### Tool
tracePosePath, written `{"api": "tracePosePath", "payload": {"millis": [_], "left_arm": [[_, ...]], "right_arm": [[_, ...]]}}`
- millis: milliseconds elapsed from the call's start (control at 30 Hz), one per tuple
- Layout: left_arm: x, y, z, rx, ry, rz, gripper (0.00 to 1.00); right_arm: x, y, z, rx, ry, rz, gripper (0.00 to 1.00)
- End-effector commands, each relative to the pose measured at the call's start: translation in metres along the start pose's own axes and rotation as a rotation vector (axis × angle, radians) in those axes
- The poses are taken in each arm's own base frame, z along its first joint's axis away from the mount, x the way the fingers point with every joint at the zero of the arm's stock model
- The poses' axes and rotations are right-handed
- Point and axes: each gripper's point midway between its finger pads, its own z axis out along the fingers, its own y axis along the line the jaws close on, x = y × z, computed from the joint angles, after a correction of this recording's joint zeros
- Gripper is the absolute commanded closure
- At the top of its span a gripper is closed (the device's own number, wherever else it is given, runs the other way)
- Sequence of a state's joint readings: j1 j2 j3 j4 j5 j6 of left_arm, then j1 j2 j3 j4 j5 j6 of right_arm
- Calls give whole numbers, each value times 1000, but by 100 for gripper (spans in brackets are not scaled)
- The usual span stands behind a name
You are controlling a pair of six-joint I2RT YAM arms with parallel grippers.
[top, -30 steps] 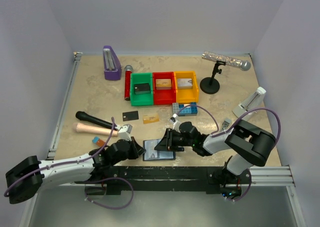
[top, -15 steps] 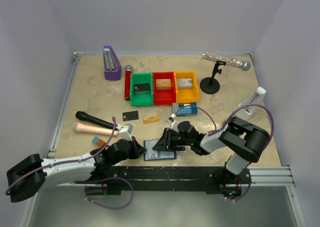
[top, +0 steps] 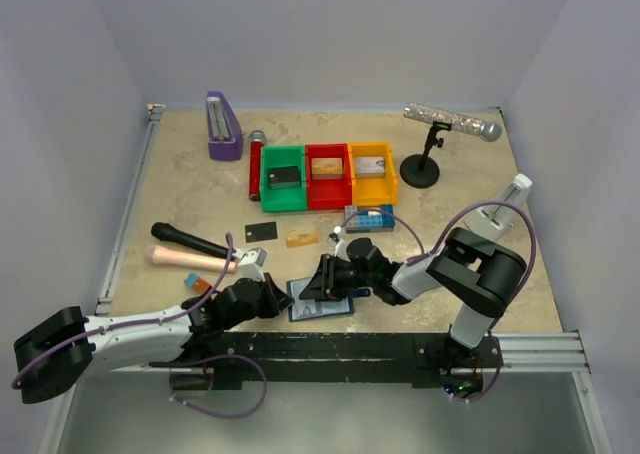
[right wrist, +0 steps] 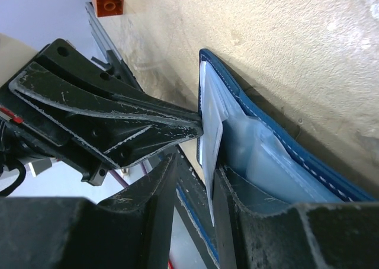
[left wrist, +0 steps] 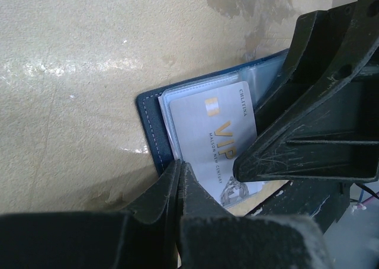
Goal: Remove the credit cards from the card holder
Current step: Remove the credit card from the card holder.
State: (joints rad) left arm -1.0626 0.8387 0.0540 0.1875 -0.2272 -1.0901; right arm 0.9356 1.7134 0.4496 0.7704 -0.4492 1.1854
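black and shut tight at left gripper (left wrist: 179, 162), tips pressing on edge of navy card holder (left wrist: 148, 118); parted at right gripper (right wrist: 195, 165), straddling edge of silvery card (left wrist: 213, 133) sticking up from clear pocket, between both grippers.

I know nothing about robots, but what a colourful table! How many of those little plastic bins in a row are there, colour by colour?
green bin: 1
red bin: 1
yellow bin: 1
Total: 3
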Motion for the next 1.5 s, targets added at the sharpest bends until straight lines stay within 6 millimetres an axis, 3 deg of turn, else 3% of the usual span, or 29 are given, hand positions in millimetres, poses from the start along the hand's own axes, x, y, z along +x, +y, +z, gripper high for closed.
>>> {"api": "tracePosePath", "payload": {"millis": [0, 300, 333, 400, 1467], "left_arm": [[15, 14, -1, -5, 36, 1, 100], [10, 21, -4, -36, 10, -6, 100], [16, 33, -4, -63, 19, 0, 100], [16, 35, -5, -70, 18, -2, 100], [21, 53, -6, -122, 17, 3, 100]], "right_arm": [[2, 25, 5, -74, 42, -30, 66], [5, 22, -8, -23, 41, -67, 68], [6, 22, -10, -19, 41, -69, 68], [5, 23, -11, -18, 36, -74, 68], [3, 18, -29, 10, 5, -85, 72]]}}
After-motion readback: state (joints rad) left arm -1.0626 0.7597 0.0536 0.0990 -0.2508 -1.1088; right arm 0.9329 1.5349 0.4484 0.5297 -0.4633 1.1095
